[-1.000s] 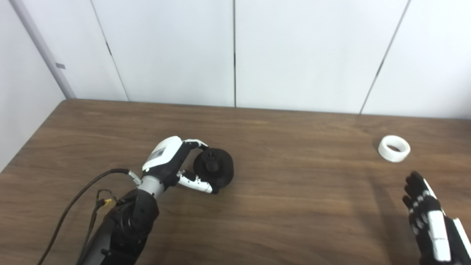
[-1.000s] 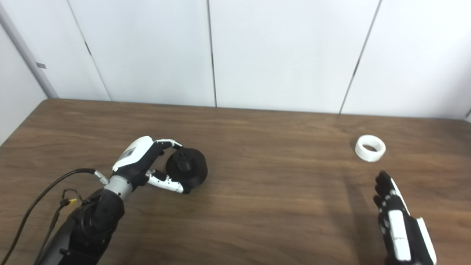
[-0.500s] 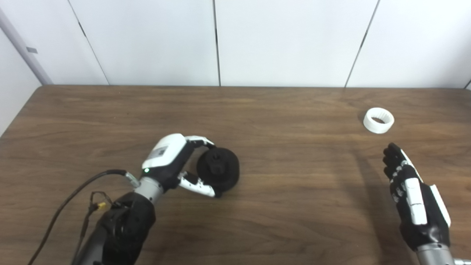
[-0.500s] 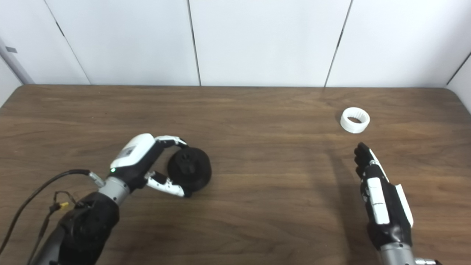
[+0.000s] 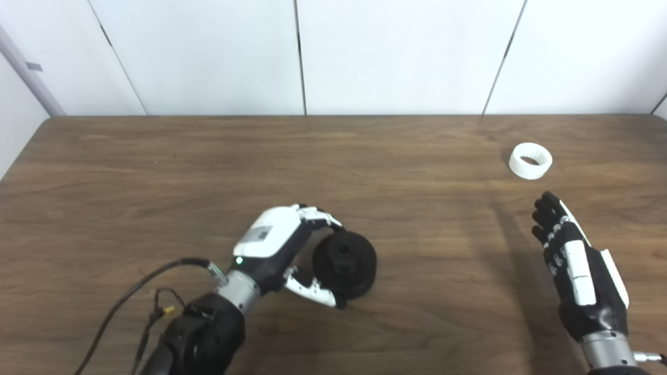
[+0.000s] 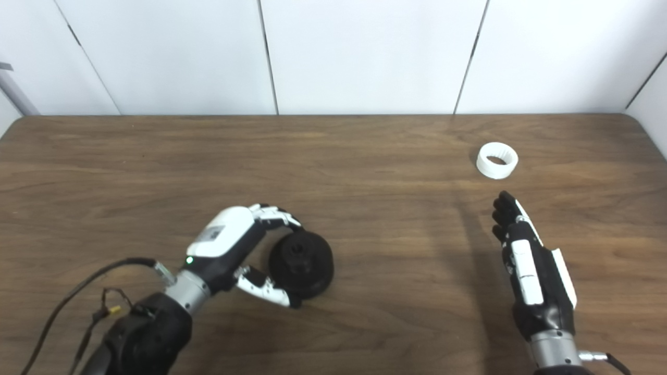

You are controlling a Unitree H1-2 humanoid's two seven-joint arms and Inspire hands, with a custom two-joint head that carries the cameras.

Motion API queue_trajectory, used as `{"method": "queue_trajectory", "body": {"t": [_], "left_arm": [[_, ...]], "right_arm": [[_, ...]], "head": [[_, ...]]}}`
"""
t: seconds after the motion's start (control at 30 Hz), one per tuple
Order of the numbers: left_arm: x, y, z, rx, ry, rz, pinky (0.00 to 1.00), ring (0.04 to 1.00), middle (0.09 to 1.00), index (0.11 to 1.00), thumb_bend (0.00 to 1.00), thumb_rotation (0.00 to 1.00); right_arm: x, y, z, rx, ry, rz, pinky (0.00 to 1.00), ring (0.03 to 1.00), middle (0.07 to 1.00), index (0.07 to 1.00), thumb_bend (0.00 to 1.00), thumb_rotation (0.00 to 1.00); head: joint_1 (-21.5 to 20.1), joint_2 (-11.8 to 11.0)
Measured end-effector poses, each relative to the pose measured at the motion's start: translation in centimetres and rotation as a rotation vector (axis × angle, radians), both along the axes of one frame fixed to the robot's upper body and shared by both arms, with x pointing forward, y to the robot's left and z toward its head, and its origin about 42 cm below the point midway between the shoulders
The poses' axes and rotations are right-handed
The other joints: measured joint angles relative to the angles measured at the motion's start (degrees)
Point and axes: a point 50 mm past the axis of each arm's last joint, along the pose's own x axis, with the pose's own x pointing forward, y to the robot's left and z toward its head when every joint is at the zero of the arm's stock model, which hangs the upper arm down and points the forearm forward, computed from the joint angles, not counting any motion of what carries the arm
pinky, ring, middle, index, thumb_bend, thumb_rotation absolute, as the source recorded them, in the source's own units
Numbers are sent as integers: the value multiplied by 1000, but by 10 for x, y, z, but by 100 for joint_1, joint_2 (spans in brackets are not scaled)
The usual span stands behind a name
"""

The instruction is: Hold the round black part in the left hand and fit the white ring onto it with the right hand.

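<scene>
Your left robot hand [image 5: 281, 247] has carried the round black plastic part [image 5: 345, 264], still clasped, rightward over the brown wooden desk [image 5: 156, 172]; your right robot hand [image 6: 529, 276] hovers flat, fingers close together, near the white ribbed ring [image 6: 497, 160]. The right eye view shows more of the desk's right edge.

We take this for a lab or test room. We see a bare wood-grain table [image 5: 208, 156] closed in by plain white panel walls [image 5: 396, 52] with dark seams, and a loose cable [image 5: 130, 297] trails from the robot's arm.

A round black plastic part [image 5: 345, 264] is held hub up near the desk's front; a white ribbed ring [image 5: 530, 161] lies flat near its far right corner.
</scene>
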Motion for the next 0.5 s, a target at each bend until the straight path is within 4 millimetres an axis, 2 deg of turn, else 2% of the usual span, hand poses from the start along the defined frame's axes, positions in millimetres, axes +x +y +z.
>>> {"method": "queue_trajectory", "body": {"t": [0.23, 0.33, 0.5], "left_arm": [[-23, -13, -15, 16, 44, -30, 951, 871, 801, 487, 515, 68], [-28, -19, -18, 31, 25, -53, 935, 871, 803, 486, 516, 71], [-33, -27, -28, 27, 20, -55, 965, 904, 826, 487, 514, 69]], "right_arm": [[0, 1, 1, 3, -3, 3, 948, 946, 940, 931, 593, 891], [1, 2, 1, 4, -4, 6, 936, 946, 938, 929, 592, 890], [1, 4, 2, 6, 1, 3, 939, 944, 932, 920, 603, 888]], "head": [[-44, 61], [-79, 97], [-97, 158]]}}
